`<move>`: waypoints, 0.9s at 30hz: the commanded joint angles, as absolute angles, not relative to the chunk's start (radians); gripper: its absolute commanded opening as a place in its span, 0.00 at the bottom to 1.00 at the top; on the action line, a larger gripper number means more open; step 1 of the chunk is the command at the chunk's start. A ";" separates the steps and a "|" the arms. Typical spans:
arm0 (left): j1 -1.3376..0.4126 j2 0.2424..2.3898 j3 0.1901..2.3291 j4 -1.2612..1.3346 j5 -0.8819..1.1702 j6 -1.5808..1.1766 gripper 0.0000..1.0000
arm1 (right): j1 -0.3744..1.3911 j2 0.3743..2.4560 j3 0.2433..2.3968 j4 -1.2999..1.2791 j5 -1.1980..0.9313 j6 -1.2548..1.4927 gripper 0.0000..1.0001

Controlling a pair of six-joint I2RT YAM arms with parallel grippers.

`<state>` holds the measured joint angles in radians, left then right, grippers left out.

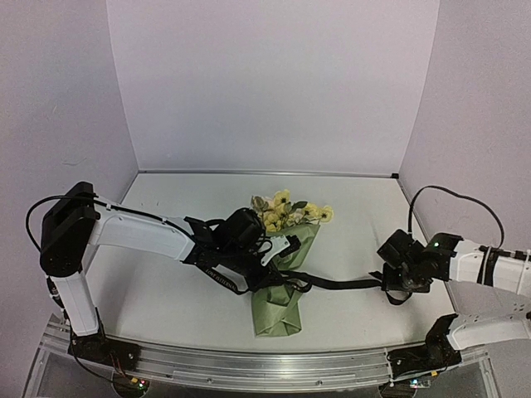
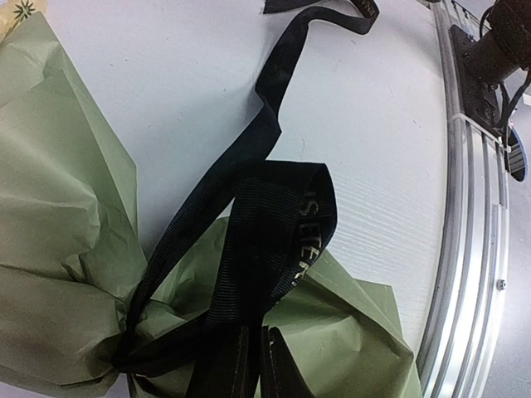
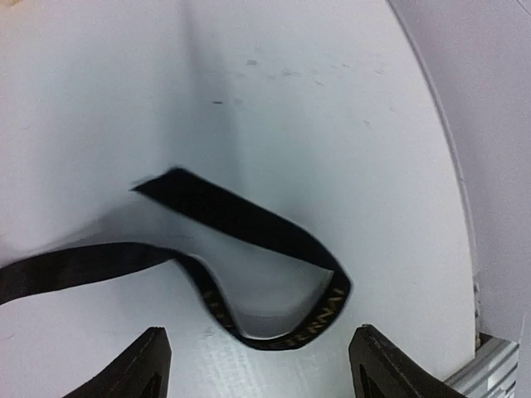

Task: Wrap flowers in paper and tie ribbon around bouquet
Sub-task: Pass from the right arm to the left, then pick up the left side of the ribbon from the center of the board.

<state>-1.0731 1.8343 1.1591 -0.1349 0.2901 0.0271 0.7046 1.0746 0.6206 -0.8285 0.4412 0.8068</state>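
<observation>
The bouquet lies mid-table: pale yellow and cream flowers (image 1: 289, 211) stick out of a cone of olive-green paper (image 1: 280, 311). The black ribbon (image 1: 340, 283) circles the cone's waist and trails right across the table. My left gripper (image 1: 275, 254) hovers over the cone. In the left wrist view its fingers (image 2: 241, 369) are shut on a loop of the ribbon (image 2: 278, 224) above the crumpled paper (image 2: 66, 240). My right gripper (image 1: 392, 288) sits at the ribbon's far end. It is open (image 3: 257, 369), and the curled, lettered ribbon end (image 3: 249, 224) lies loose on the table just ahead of its fingertips.
A metal rail (image 1: 249, 365) runs along the table's near edge and also shows in the left wrist view as the rail (image 2: 473, 249). Pale walls close in the back and both sides. The right arm's base (image 2: 498, 41) stands on the rail.
</observation>
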 commanded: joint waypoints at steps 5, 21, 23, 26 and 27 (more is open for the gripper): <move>-1.078 1.824 1.188 -0.139 0.284 0.039 0.07 | 0.495 1.050 0.548 -0.915 0.401 0.904 0.74; -1.079 1.817 1.175 -0.125 0.285 0.035 0.07 | 0.334 1.242 0.537 -0.728 0.161 0.928 0.52; -1.080 1.815 1.173 -0.121 0.285 0.034 0.07 | 0.328 1.264 0.540 -0.713 0.165 0.926 0.43; -1.080 1.813 1.170 -0.118 0.288 0.034 0.07 | 0.316 1.287 0.552 -0.700 0.174 0.909 0.29; -1.080 1.813 1.171 -0.118 0.290 0.034 0.07 | 0.312 1.294 0.560 -0.697 0.175 0.900 0.22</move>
